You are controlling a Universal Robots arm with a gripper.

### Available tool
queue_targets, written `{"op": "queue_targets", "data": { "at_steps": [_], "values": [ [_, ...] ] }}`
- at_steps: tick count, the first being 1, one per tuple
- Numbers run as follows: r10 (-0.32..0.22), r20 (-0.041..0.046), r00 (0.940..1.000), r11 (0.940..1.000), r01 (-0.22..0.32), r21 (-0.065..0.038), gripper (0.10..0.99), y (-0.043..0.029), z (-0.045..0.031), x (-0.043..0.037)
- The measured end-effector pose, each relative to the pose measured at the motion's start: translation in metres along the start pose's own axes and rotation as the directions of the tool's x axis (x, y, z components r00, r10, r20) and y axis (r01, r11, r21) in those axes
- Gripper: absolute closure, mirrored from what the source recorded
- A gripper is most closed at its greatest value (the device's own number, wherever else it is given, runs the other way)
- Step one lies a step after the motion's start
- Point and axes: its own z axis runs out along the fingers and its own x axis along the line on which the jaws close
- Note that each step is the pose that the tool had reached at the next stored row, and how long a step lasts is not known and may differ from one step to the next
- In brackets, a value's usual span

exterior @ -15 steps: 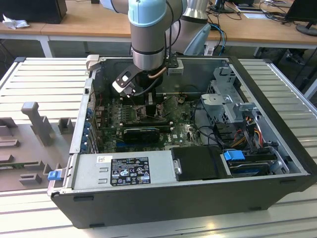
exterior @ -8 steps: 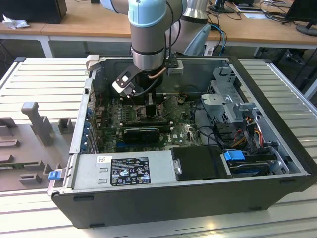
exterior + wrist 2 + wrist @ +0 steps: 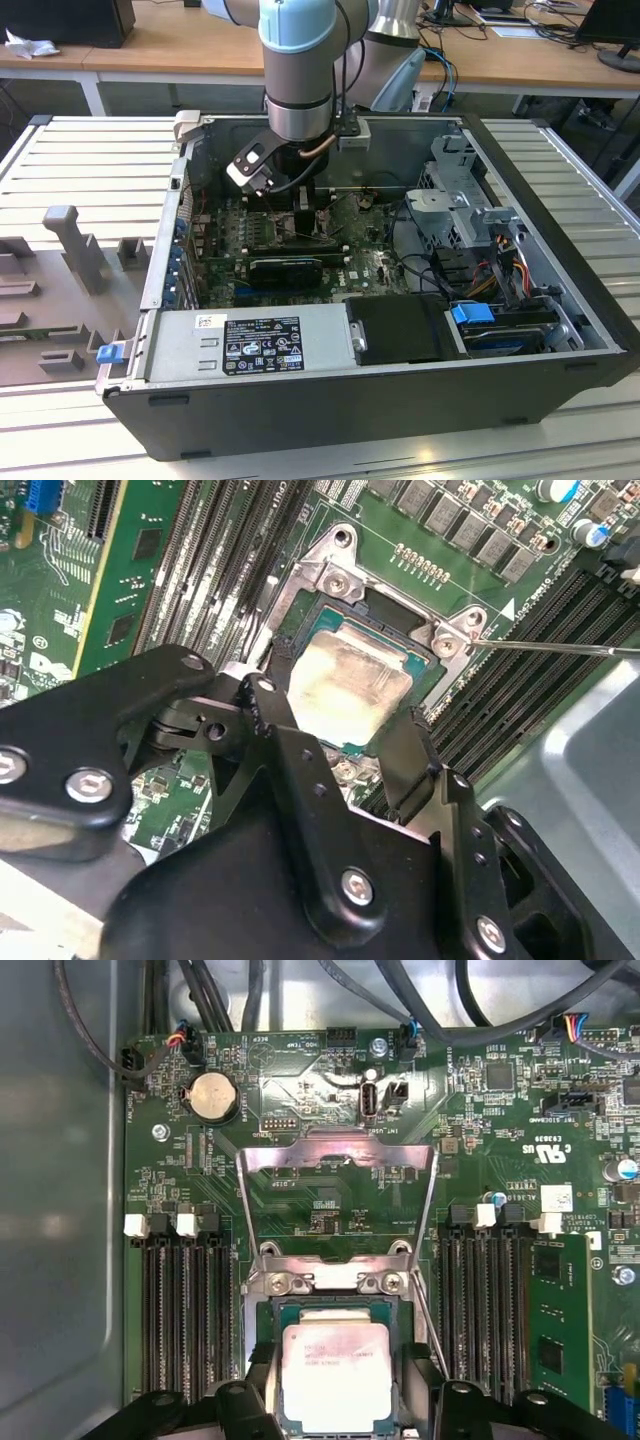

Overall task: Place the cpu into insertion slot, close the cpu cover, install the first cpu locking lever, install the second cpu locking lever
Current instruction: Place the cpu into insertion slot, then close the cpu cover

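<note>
First wrist view, item one: chip, silvery top up, lying flat and square inside the socket, which is where the task wants it.

Tool: spread wide, one finger on each side of the chip and, as far as I can judge, not pinching it. It hangs low over the socket, the stance for setting a chip straight down.

Cover: silver frame swung up on its hinge and standing open beyond the chip, so the socket is reachable from above. Not yet closed.

Lever: thin steel rod, unhooked, sticking out sideways from a socket corner. It has to be free for the cover to stand open.

Memory slots: black rows flanking the socket on both sides.

Board: green, fixed to the floor of the computer case.

Case lies open side up on the slatted desk, giving the arm a straight reach down.
</note>
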Motion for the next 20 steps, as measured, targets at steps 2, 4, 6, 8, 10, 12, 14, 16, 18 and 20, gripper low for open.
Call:
{"op": "queue_targets", "data": {
  "at_steps": [2,4,6,8,10,12,14,16,18,20],
  "values": [
    [0.0,-0.0001,1.0,1.0,0.0,0.0,0.557,0.0003,-0.0038,0.0001],
    [0.0,-0.0001,1.0,1.0,0.0,0.0,0.624,0.0004,-0.0056,0.0001],
    [0.0,-0.0001,1.0,1.0,0.0,0.0,0.745,0.0005,-0.0066,0.0002],
    [0.001,0.0004,1.0,1.0,-0.001,0.0,0.863,0.0005,-0.0075,0.0002],
    [0.001,0.0005,1.0,1.0,-0.001,0.0,0.98,0.0006,-0.0088,0.0002],
    [0.001,0.0005,1.0,1.0,-0.001,0.0,0.98,0.0006,-0.0095,0.0002],
    [0.001,0.0006,1.0,1.0,-0.001,0.0,0.98,0.0007,-0.011,0.0003],
    [0.001,0.0005,1.0,1.0,-0.001,0.0,0.98,0.0008,-0.0128,0.0003],
    [0.001,0.0006,1.0,1.0,-0.001,0.0,0.98,0.0009,-0.0148,0.0004],
    [0.001,0.0003,1.0,1.0,-0.001,0.0,0.98,0.001,-0.0158,0.0004]
  ]
}}
